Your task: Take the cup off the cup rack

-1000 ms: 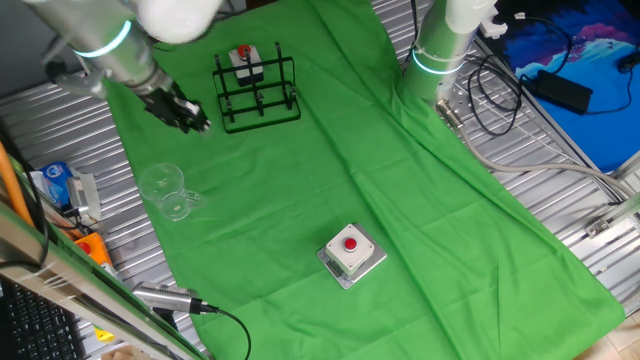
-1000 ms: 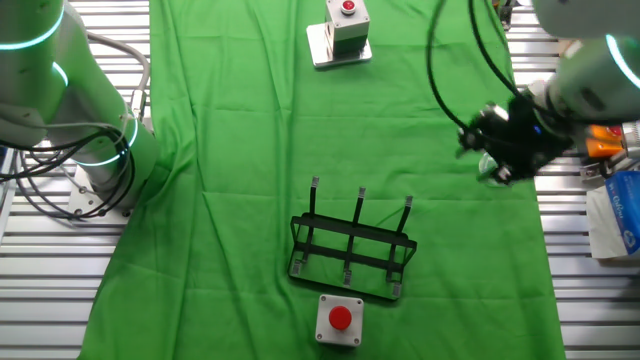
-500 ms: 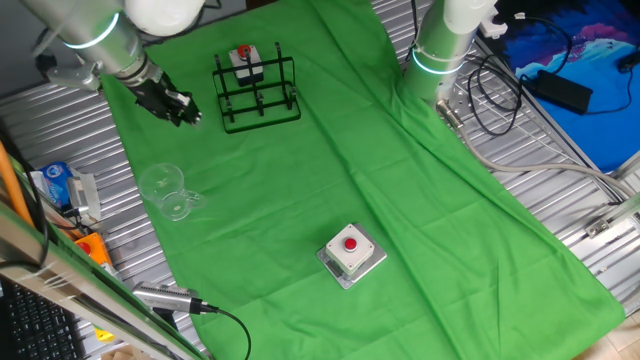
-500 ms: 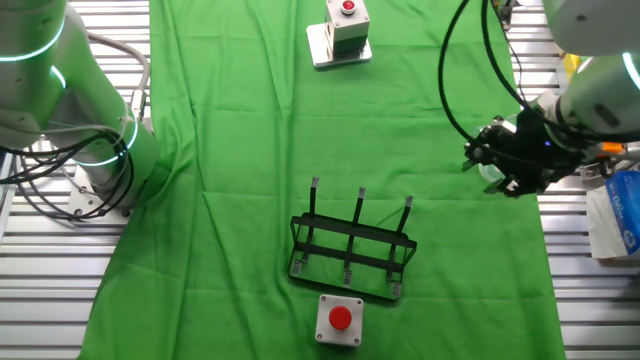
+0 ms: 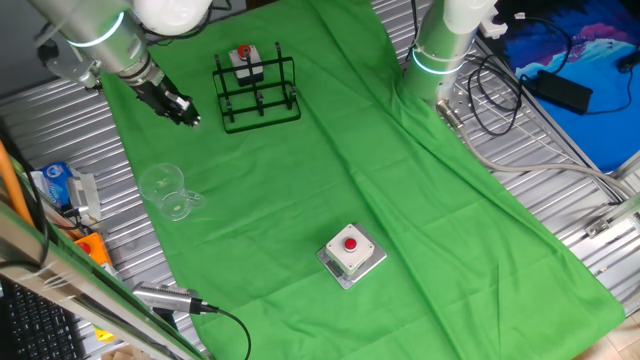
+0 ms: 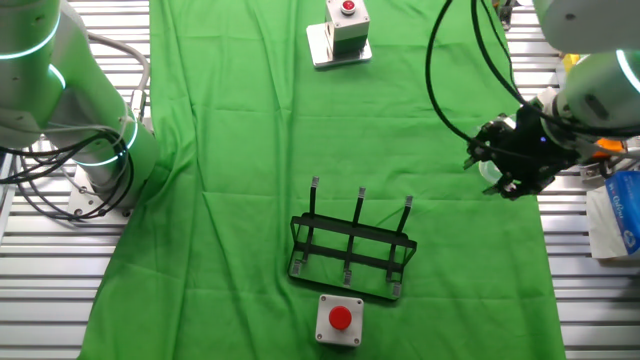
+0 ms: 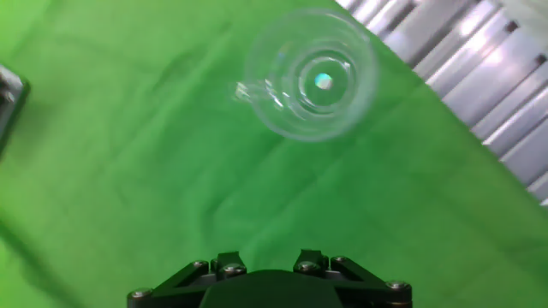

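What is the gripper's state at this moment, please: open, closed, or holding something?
Gripper: holds nothing; partly open. The cup stands free on the green cloth, off the cup rack.

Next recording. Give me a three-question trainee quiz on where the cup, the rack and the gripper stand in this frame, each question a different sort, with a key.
1. True or false: the cup hangs on a peg of the cup rack.
2. Multiple choice: in the hand view, the cup is seen (a) from above, down into its mouth, (b) from the side, (c) not at all.
3. Fill in: the gripper hangs above the green ____, between rack and cup.

Key: 1 false, it stands on the cloth, apart from the rack. 2 a. 3 cloth.
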{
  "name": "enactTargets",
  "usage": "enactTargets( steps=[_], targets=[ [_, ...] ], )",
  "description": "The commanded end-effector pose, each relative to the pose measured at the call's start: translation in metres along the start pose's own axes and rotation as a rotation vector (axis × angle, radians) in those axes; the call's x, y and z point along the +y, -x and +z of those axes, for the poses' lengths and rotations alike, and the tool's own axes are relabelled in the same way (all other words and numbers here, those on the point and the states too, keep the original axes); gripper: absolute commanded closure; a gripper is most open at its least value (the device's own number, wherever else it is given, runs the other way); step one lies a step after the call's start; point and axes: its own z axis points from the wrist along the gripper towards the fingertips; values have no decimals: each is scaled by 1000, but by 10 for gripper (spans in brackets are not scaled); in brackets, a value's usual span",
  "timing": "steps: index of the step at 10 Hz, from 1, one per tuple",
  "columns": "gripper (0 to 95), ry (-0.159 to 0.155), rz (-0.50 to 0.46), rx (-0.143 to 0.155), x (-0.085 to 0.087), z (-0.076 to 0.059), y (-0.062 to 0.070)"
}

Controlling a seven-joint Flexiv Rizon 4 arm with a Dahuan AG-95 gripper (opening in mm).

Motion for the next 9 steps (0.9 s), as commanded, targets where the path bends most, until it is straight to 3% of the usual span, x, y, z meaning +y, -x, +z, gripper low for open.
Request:
enactTargets(
  steps=[1,4,5,7,9],
  targets=[
    [570,14,-36,-4,-1,0,1],
    [570,43,-76,-28,-31,-6,-3],
    [570,45,-107,-24,-51,-8,-4],
    [570,47,-150,-26,-71,2,-4],
    [570,54,-185,-34,-87,20,1]
  ],
)
